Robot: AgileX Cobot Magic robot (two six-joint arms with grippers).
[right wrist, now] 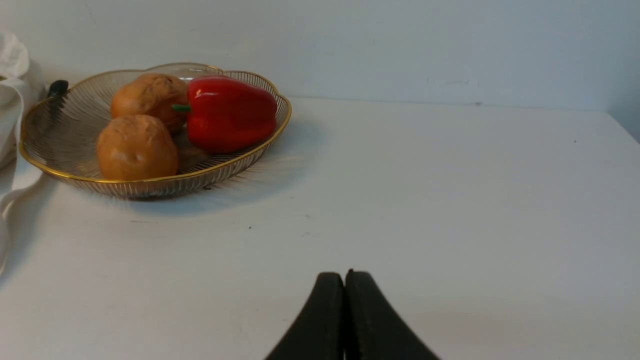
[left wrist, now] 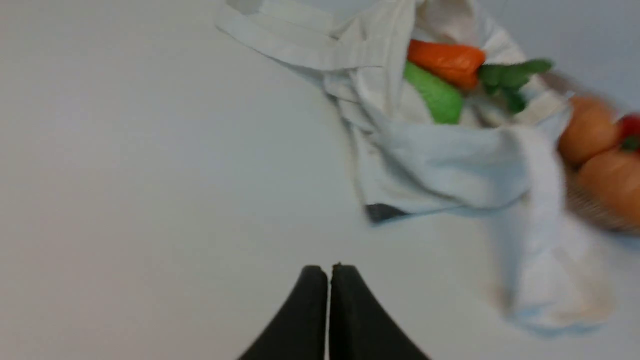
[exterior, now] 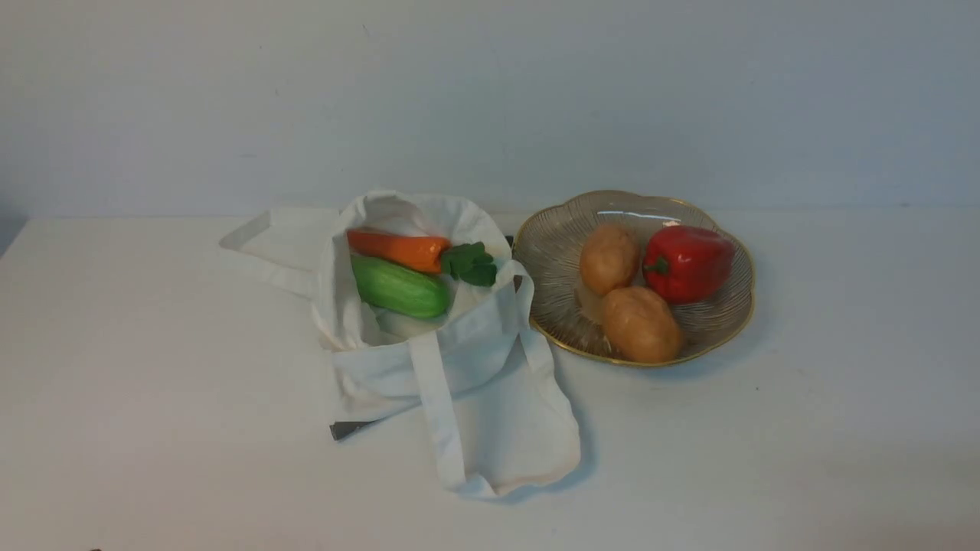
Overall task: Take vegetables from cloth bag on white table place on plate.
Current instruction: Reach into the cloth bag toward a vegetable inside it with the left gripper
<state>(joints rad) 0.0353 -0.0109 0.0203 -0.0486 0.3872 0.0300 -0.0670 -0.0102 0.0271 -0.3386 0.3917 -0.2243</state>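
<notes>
Hovering closed, seemingly low: left gripper (left wrist: 328, 272), right gripper (right wrist: 345, 277).

cloth bag (exterior: 475, 367) mouth open frm above | plate (exterior: 551, 245) just R of it | white table (exterior: 138, 398) free L, far R

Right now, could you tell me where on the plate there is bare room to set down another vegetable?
The plate is bare along its left side, between the bag and the two potatoes; the pepper crowds the right.

Orange carrot (exterior: 398, 249), green cucumber (exterior: 400, 288) — gold-rimmed plate (exterior: 553, 252).
</notes>
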